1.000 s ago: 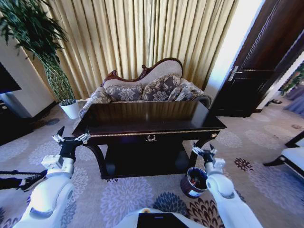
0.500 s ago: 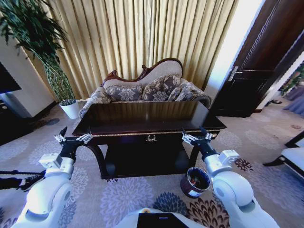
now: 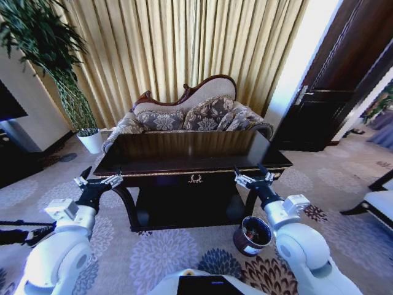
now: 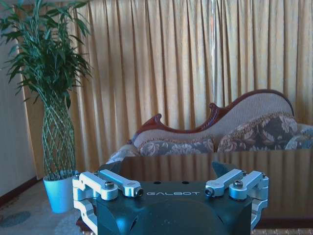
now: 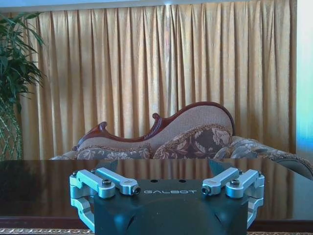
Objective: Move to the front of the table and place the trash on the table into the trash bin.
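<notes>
Golden curtains and a carved sofa [image 3: 195, 110] fill the room behind the dark glossy table [image 3: 191, 153], which stands right before us, gold emblem facing our way. We hold the left gripper [image 3: 98, 180] near the table's front left corner and the right gripper [image 3: 254, 179] near its front right corner, both well above tabletop height, fingers spread apart and gripping nothing. The maroon trash bin [image 3: 253, 235] sits on the patterned carpet just beside the table's right leg, below our right arm. We can make out no trash on the tabletop, though glare and reflections may hide something small. The risks as we judge them: reaching in low could knock a gripper against the table edge, and lowering the right arm carelessly could tip the bin. Closing on a mere reflection would waste the reach.
</notes>
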